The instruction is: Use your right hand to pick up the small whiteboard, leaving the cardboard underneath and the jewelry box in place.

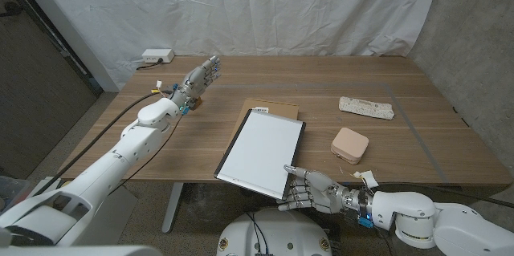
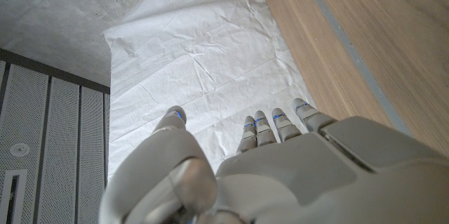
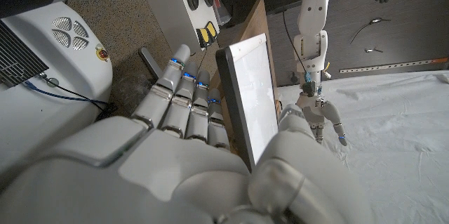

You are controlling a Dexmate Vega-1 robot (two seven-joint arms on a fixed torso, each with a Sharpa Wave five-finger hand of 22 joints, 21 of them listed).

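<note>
One wooden table (image 1: 450, 136), white backdrop (image 1: 265, 11)

No legible text, label, brand, number or sign is found in any view.

The small whiteboard (image 1: 261, 145) is seen with a blank white face in the head view, and nothing is written on it in the right wrist view either. No print can be made out on the jewelry box (image 1: 351, 144), on the strip of cardboard (image 1: 273, 107) showing at the whiteboard's far edge, or on the white power strip (image 1: 156, 55) at the table's far left corner. A yellow-and-black item (image 3: 205, 36) on the floor is too small to be read.
</note>
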